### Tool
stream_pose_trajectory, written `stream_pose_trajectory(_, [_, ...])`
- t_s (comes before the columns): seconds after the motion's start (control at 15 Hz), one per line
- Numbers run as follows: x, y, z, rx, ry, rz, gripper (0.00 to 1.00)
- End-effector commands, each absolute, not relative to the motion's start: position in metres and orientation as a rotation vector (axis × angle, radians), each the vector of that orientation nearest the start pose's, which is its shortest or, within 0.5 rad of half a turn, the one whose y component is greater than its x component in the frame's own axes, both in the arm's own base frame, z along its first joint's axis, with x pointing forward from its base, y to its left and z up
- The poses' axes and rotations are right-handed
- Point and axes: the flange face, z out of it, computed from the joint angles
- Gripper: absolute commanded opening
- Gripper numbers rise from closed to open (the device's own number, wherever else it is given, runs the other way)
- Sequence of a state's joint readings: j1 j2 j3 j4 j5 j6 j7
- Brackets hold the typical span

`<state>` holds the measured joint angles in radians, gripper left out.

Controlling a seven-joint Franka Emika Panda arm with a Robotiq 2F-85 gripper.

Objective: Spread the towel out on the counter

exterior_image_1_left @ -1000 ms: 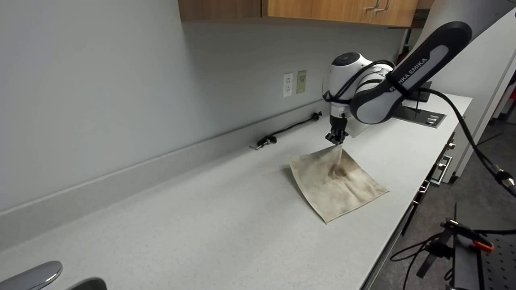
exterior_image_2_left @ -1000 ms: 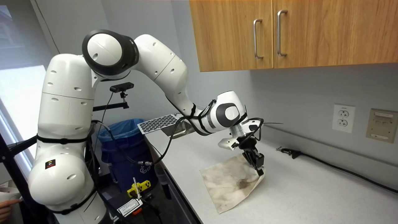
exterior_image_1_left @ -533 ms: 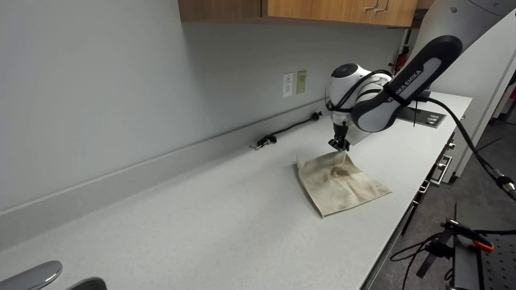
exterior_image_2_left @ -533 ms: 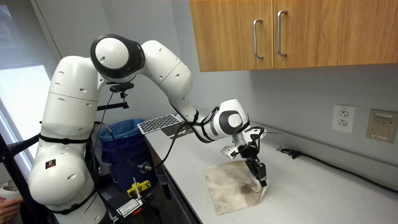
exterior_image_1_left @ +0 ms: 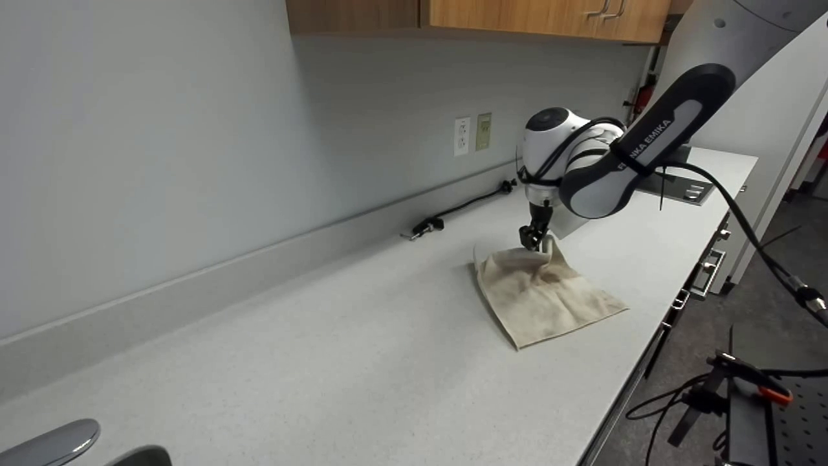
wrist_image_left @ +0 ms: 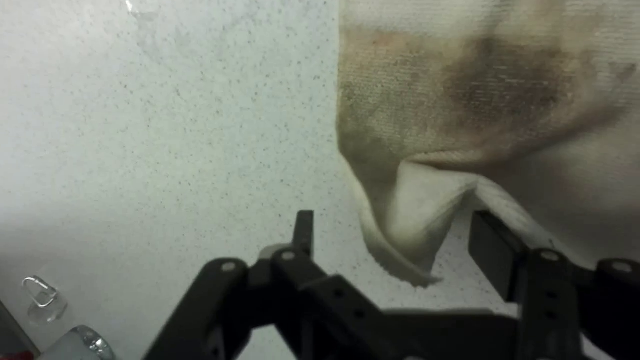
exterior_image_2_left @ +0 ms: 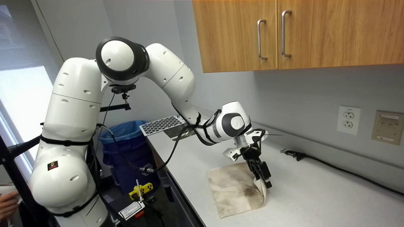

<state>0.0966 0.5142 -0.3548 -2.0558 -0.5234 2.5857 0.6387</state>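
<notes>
The beige towel (exterior_image_1_left: pixel 550 307), marked with a brown stain, lies mostly flat on the white counter (exterior_image_1_left: pixel 362 349). In an exterior view the same towel (exterior_image_2_left: pixel 232 190) has its wall-side edge bunched up under the arm. My gripper (wrist_image_left: pixel 393 217) stands open in the wrist view. A creased, raised corner of the towel (wrist_image_left: pixel 420 210) pokes up between its fingers (wrist_image_left: pixel 492 247), apart from both inner faces. Behind the right finger a fold of cloth runs upward. Seen from outside, the gripper (exterior_image_2_left: pixel 264 184) is low, right at that edge.
A clamp (exterior_image_2_left: pixel 296 154) with a black cable lies along the backsplash. A faucet (exterior_image_1_left: pixel 55 443) is at the counter's near end, a dark panel (exterior_image_1_left: pixel 679 188) at its far end. Wood cabinets (exterior_image_2_left: pixel 236 34) hang above. Small clear plastic pieces (wrist_image_left: pixel 45 300) lie left of the gripper in the wrist view.
My gripper has come down with the towel's corner and opened, letting the cloth go. The towel's raised edge has sunk and bunched near the fingers, and its left side has shifted slightly.
</notes>
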Motion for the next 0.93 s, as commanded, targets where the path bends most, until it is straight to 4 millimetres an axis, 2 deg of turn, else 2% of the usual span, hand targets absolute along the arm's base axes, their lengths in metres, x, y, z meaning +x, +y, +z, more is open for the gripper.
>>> stream_pose_trajectory(0.0, [0.588, -0.133, 0.209, -3.514, 0.701, -0.341, 1.00])
stream_pose_trajectory(0.4, [0.595, -0.116, 0.231, -3.459, 0.690, -0.590, 1.00])
stream_pose_trajectory(0.87, [0.583, -0.093, 0.228, -3.386, 0.650, -0.532, 1.00])
